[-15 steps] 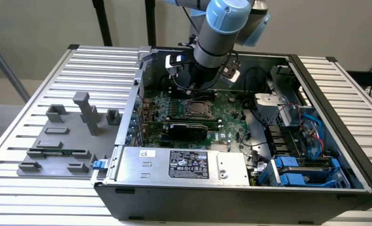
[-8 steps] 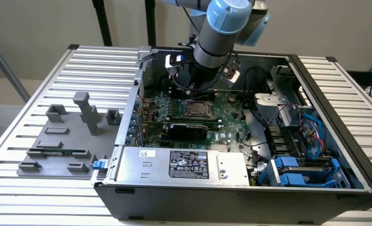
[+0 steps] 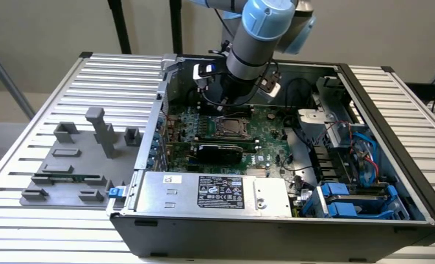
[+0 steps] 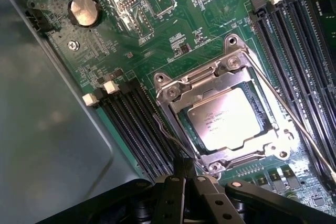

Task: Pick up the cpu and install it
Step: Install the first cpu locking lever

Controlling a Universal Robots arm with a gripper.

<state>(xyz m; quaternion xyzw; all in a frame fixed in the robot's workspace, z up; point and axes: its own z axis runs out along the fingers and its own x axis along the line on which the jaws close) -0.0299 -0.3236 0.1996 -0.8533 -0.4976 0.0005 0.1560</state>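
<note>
The cpu (image 4: 228, 119) lies flat in its socket on the green motherboard (image 4: 199, 19), silvery top up, ringed by the metal socket frame (image 4: 173, 90). My gripper (image 4: 184, 165) is shut with nothing between its dark fingers. Its tip hovers at the frame's edge, beside the thin wire lever (image 4: 167, 132). In the exterior view the arm's wrist (image 3: 239, 77) reaches down into the open computer case (image 3: 276, 225), just above the socket and its cpu (image 3: 230, 125).
Black memory slots (image 4: 139, 124) flank the socket on both sides, and a coin battery (image 4: 84, 10) sits further off. A silver power supply (image 3: 213, 192) fills the case's front. Blue drive bays (image 3: 349, 201) stand at the exterior view's right. A grey fixture (image 3: 78, 159) rests on the slatted table.
</note>
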